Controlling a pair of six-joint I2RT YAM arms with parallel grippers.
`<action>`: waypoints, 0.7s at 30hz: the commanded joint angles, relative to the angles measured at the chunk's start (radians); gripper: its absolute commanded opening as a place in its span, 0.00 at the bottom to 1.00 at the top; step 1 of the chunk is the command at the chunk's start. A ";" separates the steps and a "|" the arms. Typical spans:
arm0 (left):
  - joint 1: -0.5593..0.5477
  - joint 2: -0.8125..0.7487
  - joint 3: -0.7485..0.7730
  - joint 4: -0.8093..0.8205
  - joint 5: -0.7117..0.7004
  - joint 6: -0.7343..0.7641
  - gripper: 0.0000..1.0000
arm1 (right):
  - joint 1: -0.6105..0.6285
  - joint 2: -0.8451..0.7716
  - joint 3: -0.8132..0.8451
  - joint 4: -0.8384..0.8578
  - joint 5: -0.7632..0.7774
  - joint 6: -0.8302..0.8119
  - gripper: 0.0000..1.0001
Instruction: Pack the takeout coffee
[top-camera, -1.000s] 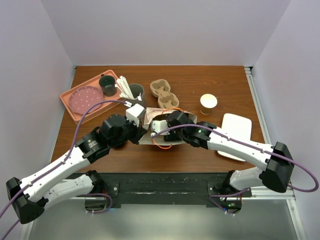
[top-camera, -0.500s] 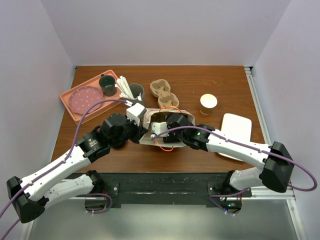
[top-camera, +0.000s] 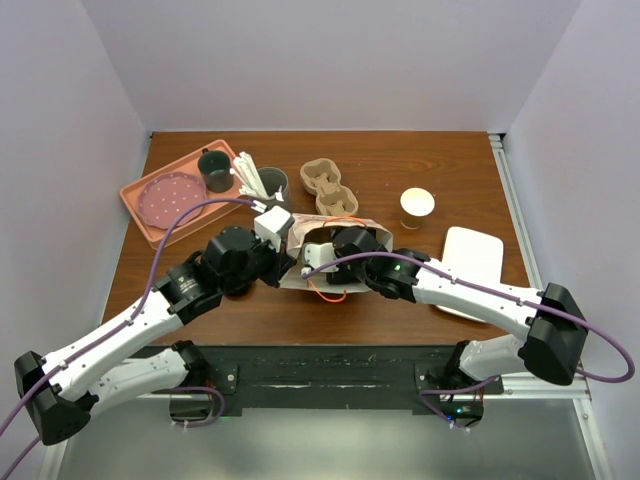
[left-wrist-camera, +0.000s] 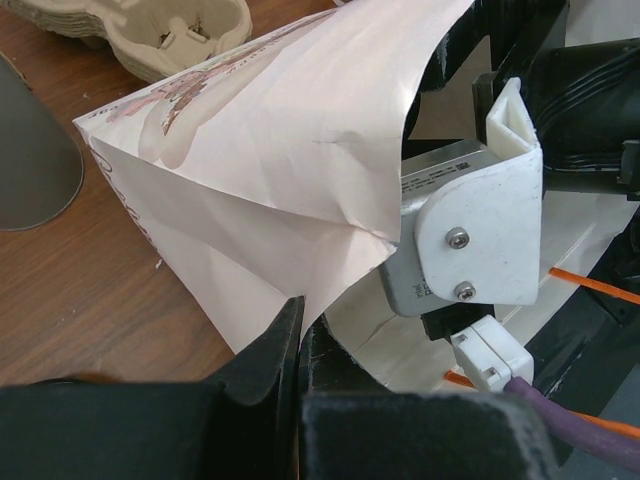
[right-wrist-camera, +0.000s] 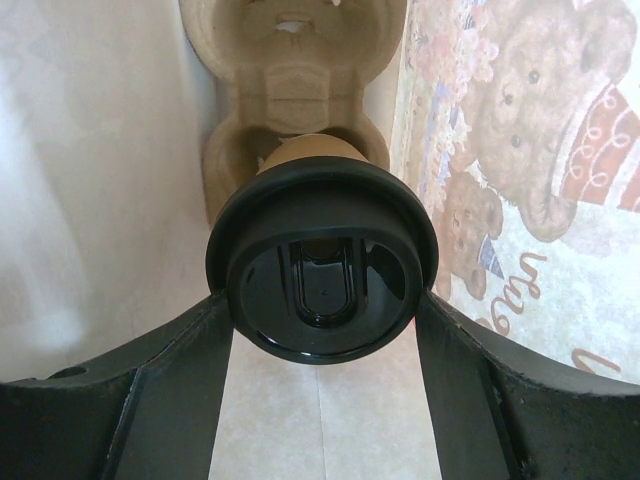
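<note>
A takeout coffee (right-wrist-camera: 322, 262), a tan cup with a black lid, sits in the near hole of a cardboard cup carrier (right-wrist-camera: 290, 60) inside a teddy-bear print paper bag (top-camera: 297, 232). My right gripper (right-wrist-camera: 322, 300) reaches into the bag, its fingers (right-wrist-camera: 190, 370) pressed on both sides of the lid. In the top view the fingers are hidden in the bag, and only the wrist (top-camera: 352, 243) shows. My left gripper (left-wrist-camera: 300, 312) is shut on the edge of the bag's mouth (left-wrist-camera: 250, 180) and holds it open. A second tan cup (top-camera: 417, 205) stands on the table to the right.
A second, empty cup carrier (top-camera: 328, 188) lies just behind the bag. A pink tray (top-camera: 132, 195) at the back left holds a pink plate (top-camera: 165, 198) and a dark mug (top-camera: 214, 170). A tumbler with white utensils (top-camera: 262, 182) stands beside it. A white tray (top-camera: 472, 258) lies right.
My right gripper has hardly moved, and the bag's mouth has shifted slightly. The left arm has hardly moved.
</note>
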 joint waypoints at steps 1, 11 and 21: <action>-0.004 0.001 0.047 0.014 0.018 0.007 0.00 | -0.005 -0.040 0.024 0.015 0.042 -0.013 0.00; -0.004 0.002 0.047 0.019 0.018 0.012 0.00 | -0.005 -0.049 -0.008 0.021 0.028 -0.007 0.00; -0.004 -0.001 0.049 0.013 0.015 0.012 0.00 | -0.005 -0.011 -0.003 0.006 0.028 0.017 0.00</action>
